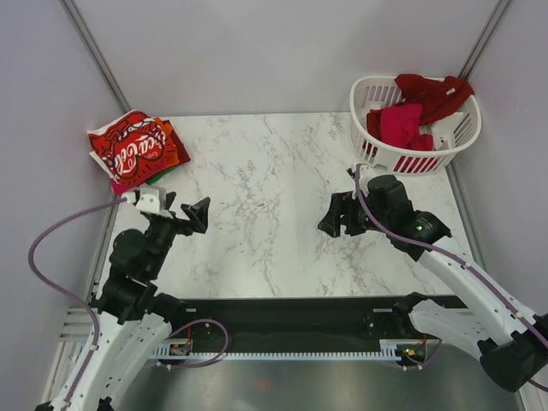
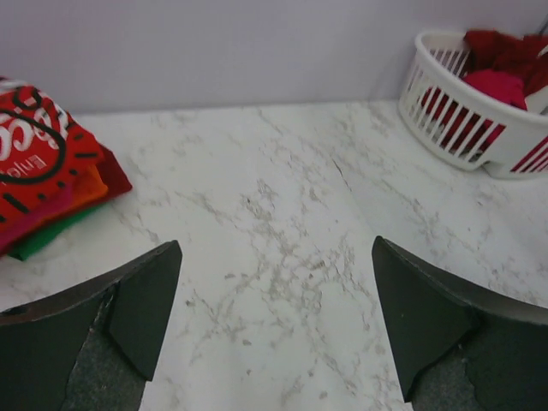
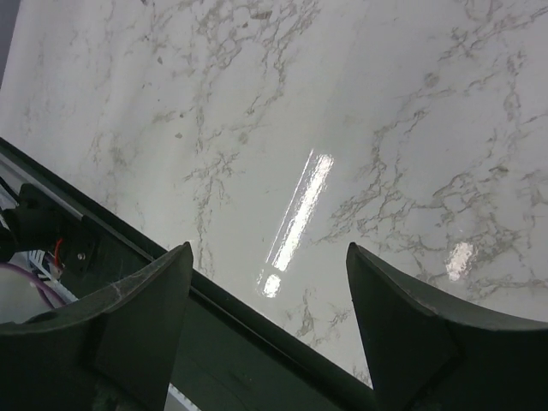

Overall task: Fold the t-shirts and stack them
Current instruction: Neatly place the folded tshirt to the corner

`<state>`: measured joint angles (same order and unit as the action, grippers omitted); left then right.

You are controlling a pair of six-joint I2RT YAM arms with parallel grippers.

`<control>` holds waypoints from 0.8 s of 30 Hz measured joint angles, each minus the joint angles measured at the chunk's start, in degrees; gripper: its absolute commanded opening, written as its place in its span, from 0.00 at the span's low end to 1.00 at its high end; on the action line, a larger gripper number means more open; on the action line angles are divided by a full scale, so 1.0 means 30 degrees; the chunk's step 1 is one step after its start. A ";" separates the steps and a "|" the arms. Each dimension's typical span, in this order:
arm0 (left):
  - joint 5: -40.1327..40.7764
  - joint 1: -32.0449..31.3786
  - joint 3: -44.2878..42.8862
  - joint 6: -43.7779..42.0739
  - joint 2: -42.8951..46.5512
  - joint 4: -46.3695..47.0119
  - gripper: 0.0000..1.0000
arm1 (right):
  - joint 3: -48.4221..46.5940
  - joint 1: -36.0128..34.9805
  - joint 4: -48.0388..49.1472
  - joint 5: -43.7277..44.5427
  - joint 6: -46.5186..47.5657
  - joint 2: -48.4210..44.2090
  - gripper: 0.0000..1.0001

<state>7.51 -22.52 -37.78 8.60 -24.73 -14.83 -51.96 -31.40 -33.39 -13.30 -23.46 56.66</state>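
Note:
A stack of folded t-shirts (image 1: 135, 150) lies at the table's far left, a red one with white Coca-Cola script (image 2: 38, 154) on top and orange (image 2: 81, 190) and green (image 2: 38, 242) edges beneath. A crimson t-shirt (image 1: 401, 125) and a dark red one (image 1: 433, 92) lie crumpled in the basket. My left gripper (image 1: 193, 214) hovers open over bare marble, right of the stack, with nothing between its fingers (image 2: 276, 242). My right gripper (image 1: 336, 219) is open and empty too, below the basket, facing left across the table.
The white slatted laundry basket (image 1: 377, 156) stands at the back right corner, its wall also in the left wrist view (image 2: 445, 107). A black rail (image 3: 257, 342) runs along the table's near edge. Grey walls close in the left, back and right sides.

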 measured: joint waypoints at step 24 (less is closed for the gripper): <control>0.0117 0.0000 0.4772 0.3038 0.3905 0.2696 1.00 | -0.0605 0.0000 -0.4277 0.6652 -0.3198 -0.8575 0.93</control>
<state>7.86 -22.52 -23.46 17.72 -13.02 -6.74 -53.78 -31.40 -46.22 6.66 -33.06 30.94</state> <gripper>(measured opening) 0.996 0.924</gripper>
